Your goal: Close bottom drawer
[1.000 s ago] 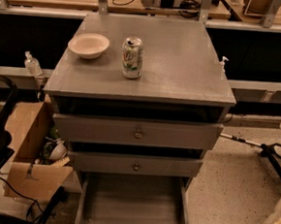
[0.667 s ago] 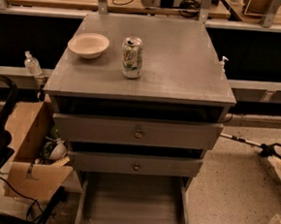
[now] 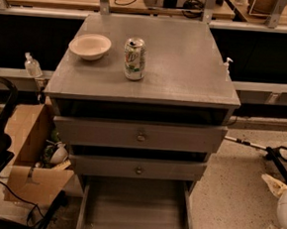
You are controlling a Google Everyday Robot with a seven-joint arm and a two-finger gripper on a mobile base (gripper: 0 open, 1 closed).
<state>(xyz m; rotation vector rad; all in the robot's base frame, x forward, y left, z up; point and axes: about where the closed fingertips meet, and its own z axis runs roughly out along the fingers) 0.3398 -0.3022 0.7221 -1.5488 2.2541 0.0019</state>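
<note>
A cardboard box (image 3: 29,152) sits lower left. On the grey cabinet top (image 3: 187,65) stand a bowl (image 3: 90,45) and a can (image 3: 134,59). The bottom drawer (image 3: 136,210) lies pulled out at bottom centre. The gripper (image 3: 276,186) hangs at the lower right edge, apart from the drawer; it is open.

the grey surface (image 3: 186,70) atop the drawer cabinet carries two things, both in its left half: a pale shallow bowl (image 3: 90,45) near the left edge, and an upright green-and-white drink can (image 3: 134,59) just to the bowl's right, not touching it. the tool (image 3: 276,187) is off the surface, low at the view's right edge.
</note>
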